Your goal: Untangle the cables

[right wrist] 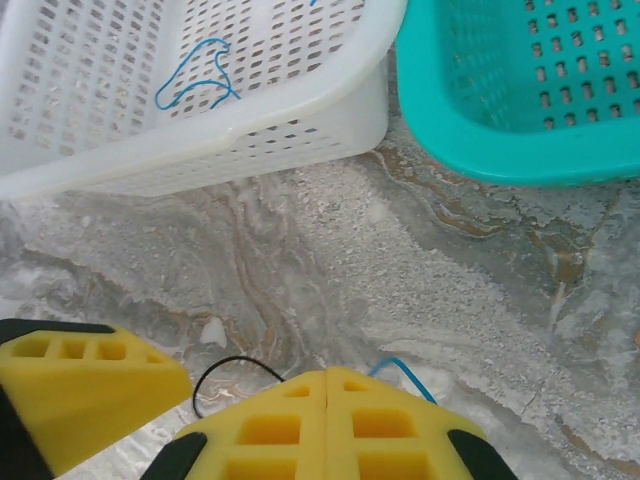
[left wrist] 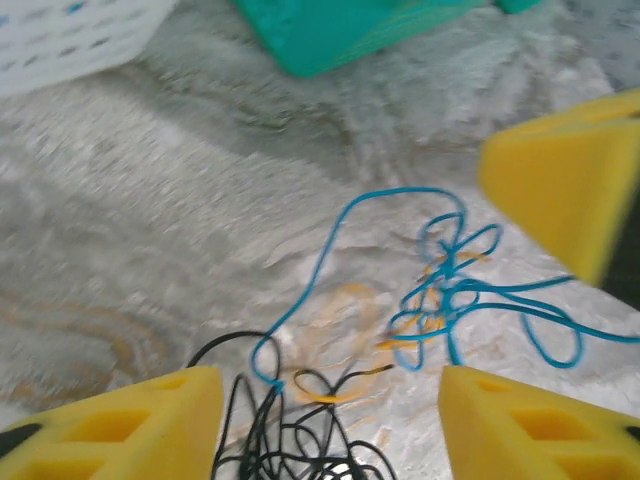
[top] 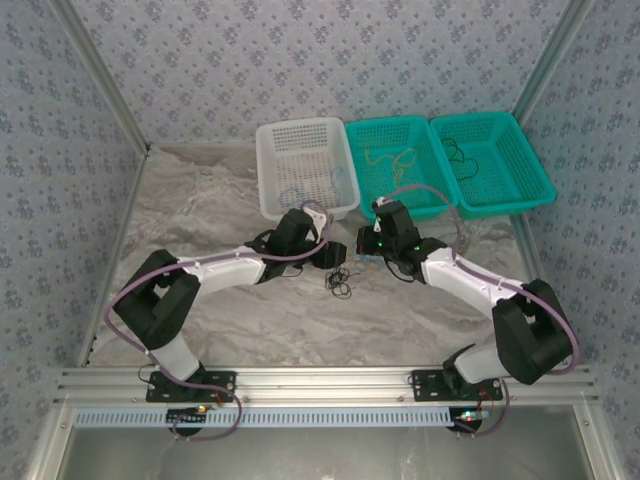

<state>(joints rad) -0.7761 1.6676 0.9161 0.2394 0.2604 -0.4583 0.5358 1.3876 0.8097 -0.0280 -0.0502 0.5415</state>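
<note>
Bright, even light, soft shadows all round

Your overhead view is crisp, with just faint shadows on the table (top: 420, 320). Your left wrist view is smeared by motion blur: far teal basket (left wrist: 340, 35) mushy, cables (left wrist: 445, 295) slightly soft. Right wrist view looks sharper.

Top external: high at 6 o'clock behind arm bases (top: 190, 385), tilted down toward 12, far, covers whole cloth-covered table (top: 200, 200). Left wrist: close, low over cable tangle (left wrist: 440, 290), facing 12. Right wrist: close, low, facing 12. Shared by all three: white basket (top: 295, 150), middle teal basket (top: 390, 122), near ends.
</note>
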